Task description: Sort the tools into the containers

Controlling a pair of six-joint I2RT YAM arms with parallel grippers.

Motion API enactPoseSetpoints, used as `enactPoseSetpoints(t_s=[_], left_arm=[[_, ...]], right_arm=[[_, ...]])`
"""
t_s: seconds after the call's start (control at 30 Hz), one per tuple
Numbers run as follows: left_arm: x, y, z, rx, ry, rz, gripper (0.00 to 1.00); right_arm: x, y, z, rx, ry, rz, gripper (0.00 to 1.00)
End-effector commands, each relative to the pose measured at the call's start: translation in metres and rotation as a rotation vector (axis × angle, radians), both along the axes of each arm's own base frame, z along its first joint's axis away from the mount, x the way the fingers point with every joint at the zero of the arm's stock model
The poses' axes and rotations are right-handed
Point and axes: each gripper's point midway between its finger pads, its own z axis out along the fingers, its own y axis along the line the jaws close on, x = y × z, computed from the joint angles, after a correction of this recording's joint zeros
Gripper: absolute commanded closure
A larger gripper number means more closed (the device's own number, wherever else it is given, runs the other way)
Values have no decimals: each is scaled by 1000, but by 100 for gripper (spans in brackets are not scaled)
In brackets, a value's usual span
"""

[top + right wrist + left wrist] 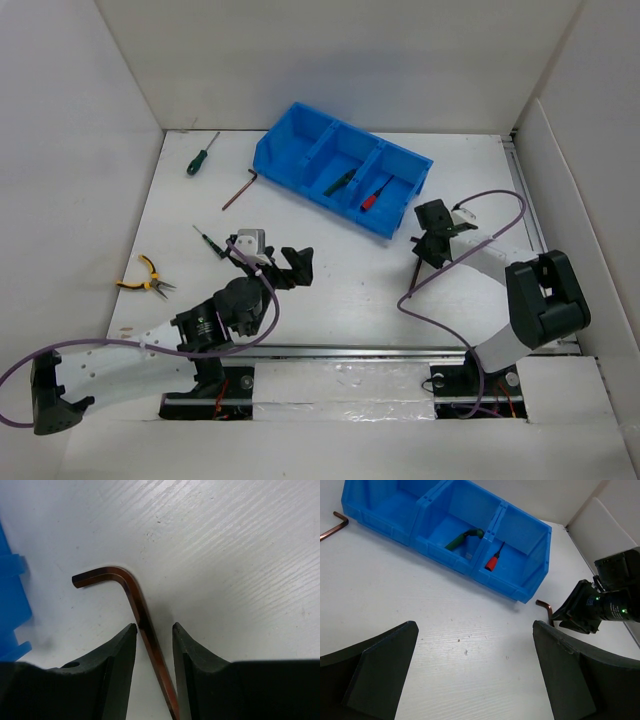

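Note:
The blue three-compartment bin (300,150) stands at the back middle. A green-handled tool (340,181) lies in its middle compartment and a red-handled screwdriver (374,196) in its right one. My right gripper (154,626) is on the table just right of the bin (12,600). Its jaws are narrowly apart and straddle the long leg of a brown L-shaped hex key (132,592) lying flat. My left gripper (475,630) is wide open and empty above bare table in front of the bin (520,587).
Left of the bin lie a green-handled screwdriver (201,156), a second hex key (238,190), a small thin screwdriver (208,240) and yellow-handled pliers (145,280). White walls enclose the table on three sides.

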Motion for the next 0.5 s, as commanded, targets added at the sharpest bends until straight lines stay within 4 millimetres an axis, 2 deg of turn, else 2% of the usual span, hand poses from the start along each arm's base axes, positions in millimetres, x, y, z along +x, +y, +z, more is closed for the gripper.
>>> enactPoseSetpoints(t_s=[0.0,0.47], left_arm=[[1,3,22,-64,-36,4,1],[-7,17,34,-132,-63,-7,1]], right_arm=[[16,1,15,5,-43,7,59],[32,2,14,-17,-18,17,59]])
